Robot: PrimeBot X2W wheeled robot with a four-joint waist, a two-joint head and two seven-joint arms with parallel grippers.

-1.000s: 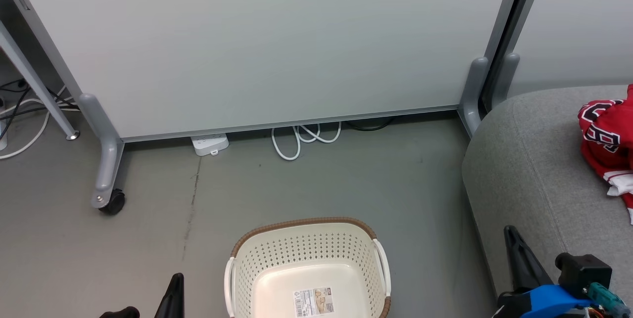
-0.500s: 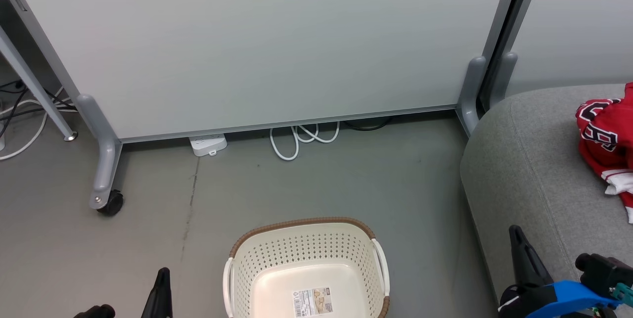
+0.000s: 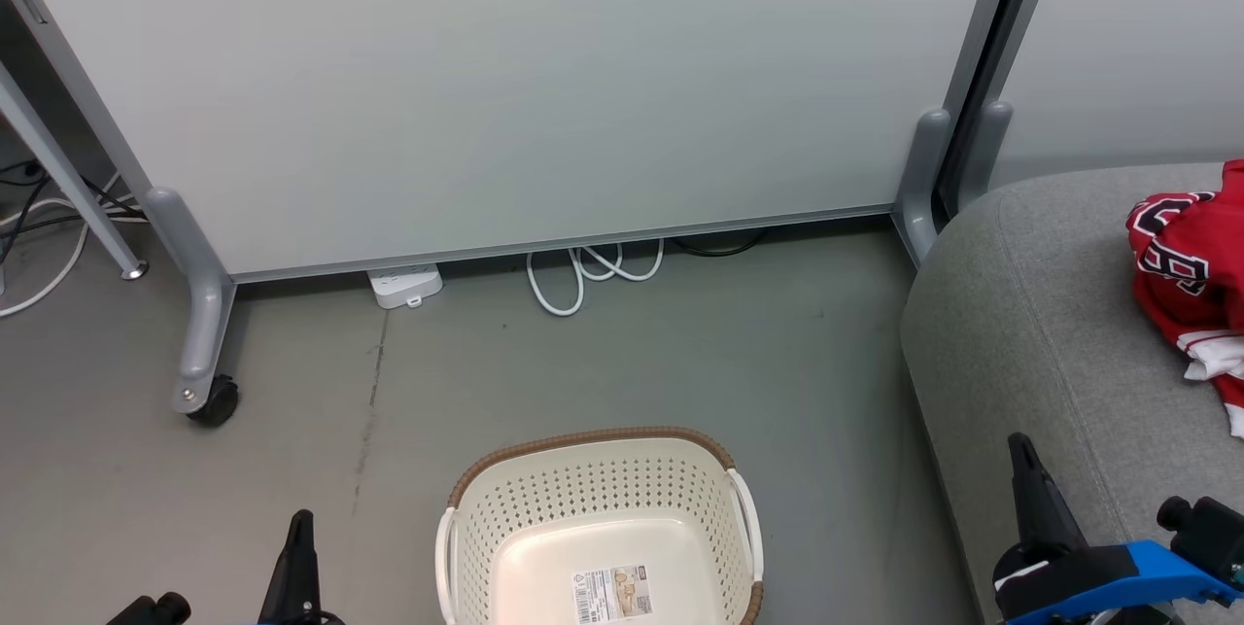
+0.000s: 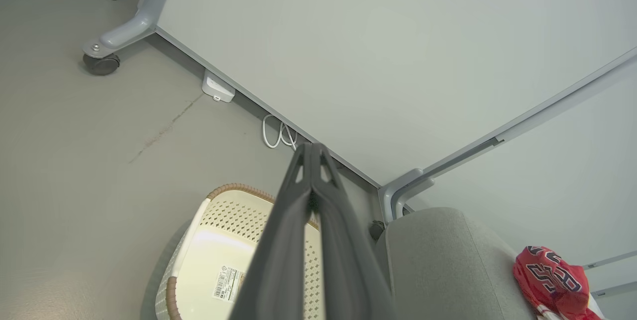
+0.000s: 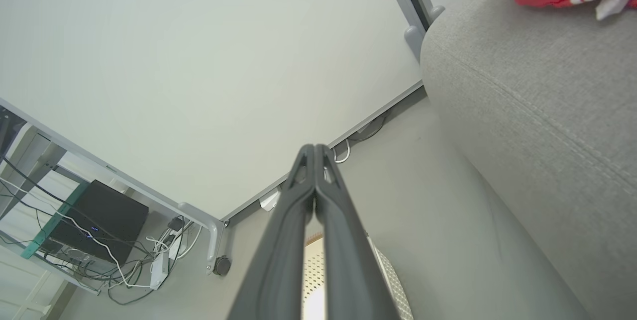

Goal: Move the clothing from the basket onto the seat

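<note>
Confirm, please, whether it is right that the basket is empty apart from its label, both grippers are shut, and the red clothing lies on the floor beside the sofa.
Not quite: the red clothing lies on the sofa, not on the floor, as the head view shows. The rest stands: the basket holds only its label, and the left gripper and right gripper are shut.

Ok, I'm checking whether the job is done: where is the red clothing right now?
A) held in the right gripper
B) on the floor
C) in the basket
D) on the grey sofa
D: the red clothing lies on the sofa, and the basket shows its bare cream bottom.
</note>
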